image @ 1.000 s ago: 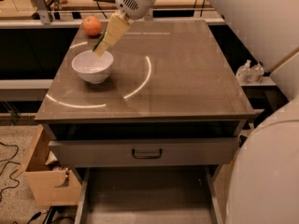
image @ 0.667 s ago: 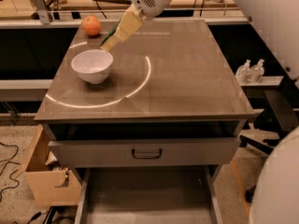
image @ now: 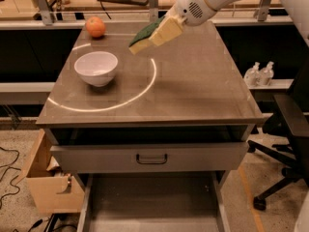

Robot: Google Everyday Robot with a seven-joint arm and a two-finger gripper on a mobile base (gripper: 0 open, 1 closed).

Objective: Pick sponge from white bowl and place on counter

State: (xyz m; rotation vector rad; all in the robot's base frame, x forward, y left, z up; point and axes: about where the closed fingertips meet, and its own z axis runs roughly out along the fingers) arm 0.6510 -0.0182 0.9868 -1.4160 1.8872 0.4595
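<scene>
Green and yellow, the sponge (image: 142, 38) hangs in the air, right of the white bowl (image: 96, 67). The gripper (image: 158, 33), above the far tabletop (image: 203, 81), has its jaws clamped on it. Best go down slowly, then let go flat.

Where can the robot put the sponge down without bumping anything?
The right half of the counter is bare, from the white arc to the right edge. The front strip ahead of the white bowl is free. The back left is crowded: bowl and orange. The gripper, jaws shut on the sponge, hangs above the back middle.
</scene>
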